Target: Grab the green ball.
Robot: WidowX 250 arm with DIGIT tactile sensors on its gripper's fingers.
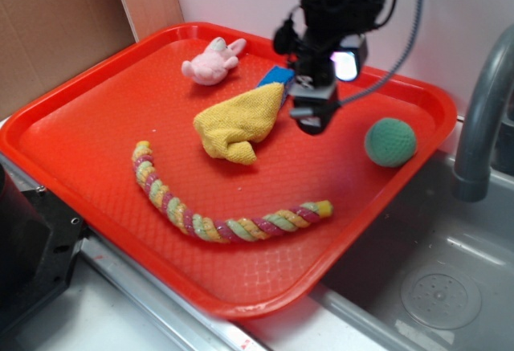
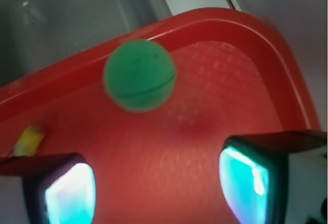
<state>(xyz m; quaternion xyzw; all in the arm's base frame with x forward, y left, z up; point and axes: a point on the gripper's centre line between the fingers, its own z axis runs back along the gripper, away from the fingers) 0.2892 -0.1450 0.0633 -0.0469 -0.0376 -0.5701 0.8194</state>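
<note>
Nearest me a braided rope (image 1: 229, 206) curves across the red tray (image 1: 80, 150). Behind it lies a yellow cloth (image 1: 237, 126), with a pink plush (image 1: 211, 62) farther back. The gripper (image 1: 312, 120) hangs above the tray just right of the cloth, its fingers (image 2: 245, 180) spread wide with nothing between them. The ball (image 1: 390, 142) sits apart to its right, near the tray's rim beside the sink (image 1: 434, 279).
</note>
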